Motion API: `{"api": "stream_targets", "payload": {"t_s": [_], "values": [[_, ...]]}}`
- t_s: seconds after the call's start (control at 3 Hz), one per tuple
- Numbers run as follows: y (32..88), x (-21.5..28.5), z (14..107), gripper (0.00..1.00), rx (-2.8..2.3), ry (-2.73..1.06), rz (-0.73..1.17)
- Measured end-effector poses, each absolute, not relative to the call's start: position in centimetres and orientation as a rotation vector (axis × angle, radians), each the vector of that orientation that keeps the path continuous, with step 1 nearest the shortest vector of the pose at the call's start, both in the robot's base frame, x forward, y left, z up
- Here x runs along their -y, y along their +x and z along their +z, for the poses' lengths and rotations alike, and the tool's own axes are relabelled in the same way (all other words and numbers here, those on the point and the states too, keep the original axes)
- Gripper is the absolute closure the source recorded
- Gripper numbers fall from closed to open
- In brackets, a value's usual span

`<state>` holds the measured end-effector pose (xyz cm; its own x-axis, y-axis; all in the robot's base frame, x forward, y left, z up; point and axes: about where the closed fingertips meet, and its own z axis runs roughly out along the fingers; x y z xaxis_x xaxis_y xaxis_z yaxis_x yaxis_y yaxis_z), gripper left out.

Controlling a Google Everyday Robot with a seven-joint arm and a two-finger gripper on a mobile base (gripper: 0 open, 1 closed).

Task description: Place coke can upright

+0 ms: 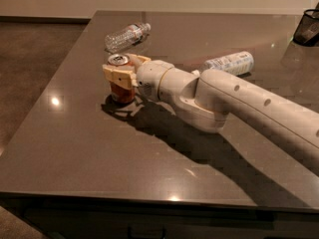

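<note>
The coke can (122, 94) stands upright on the table (94, 153), in the left half of the top and nearer the far edge than the near one. Its silver lid faces up and its red body shows below the claw. The gripper (124, 68) is at the can, reaching in from the right at about the height of the can's upper half. One tan finger (117, 75) lies across the near side of the can and the other sits behind the rim on the far side. The jaws are opening and are now wider apart than the width of the can, so the claw is letting go of the can and has hold of nothing else. The can's base appears to rest on the tabletop, with a dark shadow spreading round it and under the wrist. The white arm (249, 103) runs from the gripper down to the right edge of the view, low over the table. A clear bottle (127, 35) lies on its side beyond the can, near the far left corner and apart from the can. A white-labelled bottle (230, 62) lies on its side just behind the arm, to the right of the can. A black mesh holder (306, 28) stands at the far right corner, well apart from the rest.
</note>
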<state>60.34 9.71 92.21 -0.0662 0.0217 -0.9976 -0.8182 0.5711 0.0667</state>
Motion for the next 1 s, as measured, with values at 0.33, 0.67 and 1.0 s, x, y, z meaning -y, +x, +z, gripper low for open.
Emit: {"api": "stream_targets", "payload": {"t_s": [0.33, 0.67, 1.0], "values": [[60.26, -9.97, 92.37, 0.15, -1.484, -0.719, 0.798], [60.17, -10.16, 92.48, 0.00, -1.482, -0.722, 0.799], [60.17, -10.16, 92.48, 0.00, -1.482, -0.722, 0.799]]}}
